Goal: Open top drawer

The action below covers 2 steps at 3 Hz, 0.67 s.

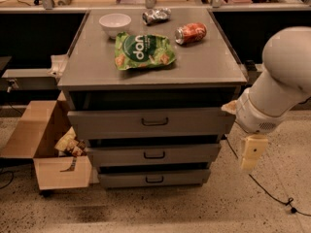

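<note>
The top drawer [194,123] sits just under the tabletop [204,67], uppermost of 3 (black handle [154,122] at centre). The end effector [253,152] hangs off its right end, apart; I cannot tell its grip state.

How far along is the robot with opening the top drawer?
Nothing looks done yet: the top drawer shows no clear pull-out, and its handle is untouched. In hand: the gripper hangs to the right of the cabinet, apart from the drawer fronts. Left: reach the handle, grip it and pull the drawer out.
</note>
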Each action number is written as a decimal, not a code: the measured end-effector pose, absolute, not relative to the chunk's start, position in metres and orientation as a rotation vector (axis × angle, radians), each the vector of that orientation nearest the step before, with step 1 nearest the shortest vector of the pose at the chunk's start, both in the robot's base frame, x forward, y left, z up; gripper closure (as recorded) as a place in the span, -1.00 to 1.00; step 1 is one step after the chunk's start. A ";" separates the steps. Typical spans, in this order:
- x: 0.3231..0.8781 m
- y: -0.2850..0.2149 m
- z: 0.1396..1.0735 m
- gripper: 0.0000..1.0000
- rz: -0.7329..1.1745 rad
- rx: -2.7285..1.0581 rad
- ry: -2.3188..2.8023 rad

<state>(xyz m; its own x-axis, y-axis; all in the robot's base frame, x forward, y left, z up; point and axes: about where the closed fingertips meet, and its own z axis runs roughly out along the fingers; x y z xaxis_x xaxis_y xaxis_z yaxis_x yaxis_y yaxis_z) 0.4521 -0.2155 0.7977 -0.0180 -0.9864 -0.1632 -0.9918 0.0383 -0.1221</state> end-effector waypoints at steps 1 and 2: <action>0.480 -0.209 0.722 -1.00 0.112 -2.075 2.040; 0.481 -0.209 0.722 -1.00 0.111 -2.077 2.040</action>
<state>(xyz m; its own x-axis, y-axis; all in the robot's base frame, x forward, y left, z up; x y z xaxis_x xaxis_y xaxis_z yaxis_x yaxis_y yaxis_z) 0.4808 -0.2091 0.7221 0.0291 -0.9768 -0.2124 -0.9941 -0.0059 -0.1088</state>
